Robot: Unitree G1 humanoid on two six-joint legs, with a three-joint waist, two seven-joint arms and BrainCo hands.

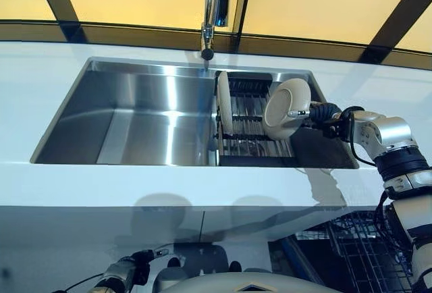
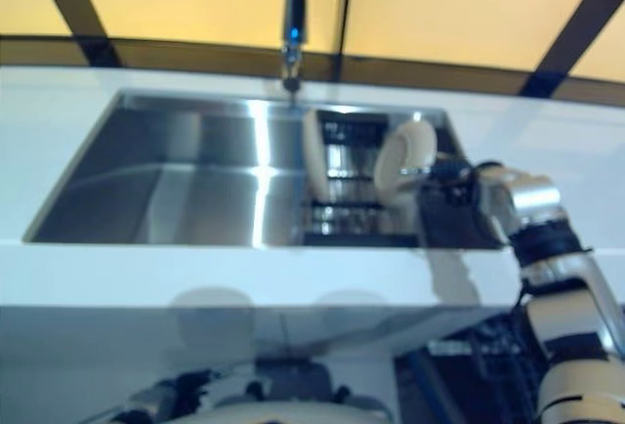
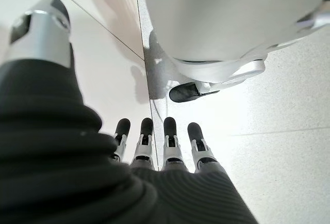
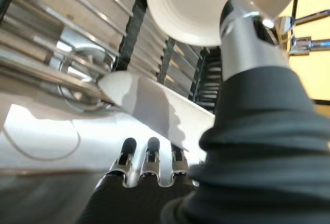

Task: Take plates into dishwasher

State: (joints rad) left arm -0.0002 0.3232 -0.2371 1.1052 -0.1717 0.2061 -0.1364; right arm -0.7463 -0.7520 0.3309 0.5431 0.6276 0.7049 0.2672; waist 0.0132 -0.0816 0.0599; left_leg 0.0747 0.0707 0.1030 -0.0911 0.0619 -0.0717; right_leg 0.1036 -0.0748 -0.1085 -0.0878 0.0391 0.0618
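Over the sink (image 1: 135,114), right hand (image 1: 322,115) is open around a plate (image 1: 283,107).

white counter (image 1: 169,185) | inset steel sink (image 1: 135,121) | rack (image 1: 250,121) inside

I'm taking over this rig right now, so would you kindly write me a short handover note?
Right robot hand: reaching into the sink, thumb and fingers open around the tilted plate at the drying rack.
Left robot hand: low at the robot's side, fingers straight, holding nothing.
A second plate stands upright in the rack.
Done: first plate reached, not yet gripped.
Left: carry both plates to the dishwasher; a wire rack shows below the counter on the right.
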